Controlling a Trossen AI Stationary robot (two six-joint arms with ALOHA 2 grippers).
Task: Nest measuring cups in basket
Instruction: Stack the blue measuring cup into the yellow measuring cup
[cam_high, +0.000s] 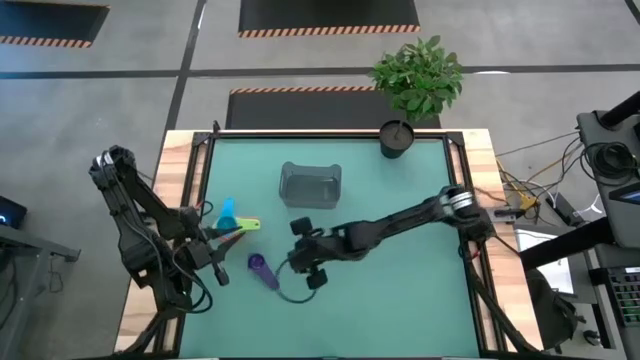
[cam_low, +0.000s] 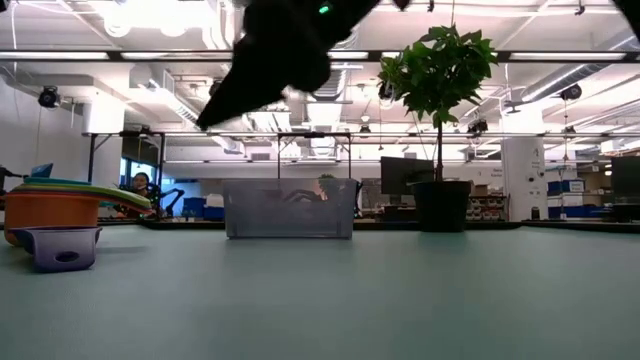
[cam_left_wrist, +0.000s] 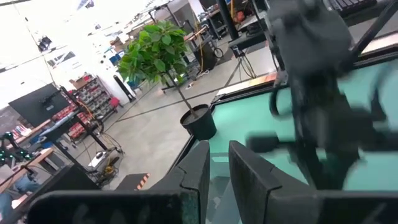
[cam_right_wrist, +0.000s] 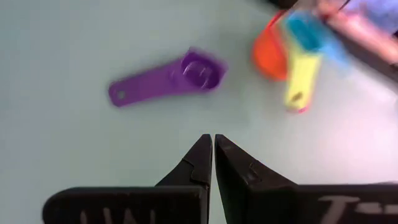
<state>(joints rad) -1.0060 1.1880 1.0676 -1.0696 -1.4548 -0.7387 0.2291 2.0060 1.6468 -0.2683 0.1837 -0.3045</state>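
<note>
Progress: the grey translucent rectangular basket (cam_high: 311, 186) appears empty. A nested stack of coloured plastic measuring cups (cam_high: 234, 222) lies well apart from it by the left gripper (cam_high: 212, 240), whose fingers stand almost closed, grip unclear. 1 purple cup (cam_right_wrist: 177, 76) lies alone below the right gripper (cam_right_wrist: 213, 144), closed and empty.

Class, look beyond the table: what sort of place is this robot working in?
Probably a robotics lab or workshop: hazard-striped floor mats, shelves of parts bins, exposed ceiling ducts and strip lights over open workbenches.
</note>
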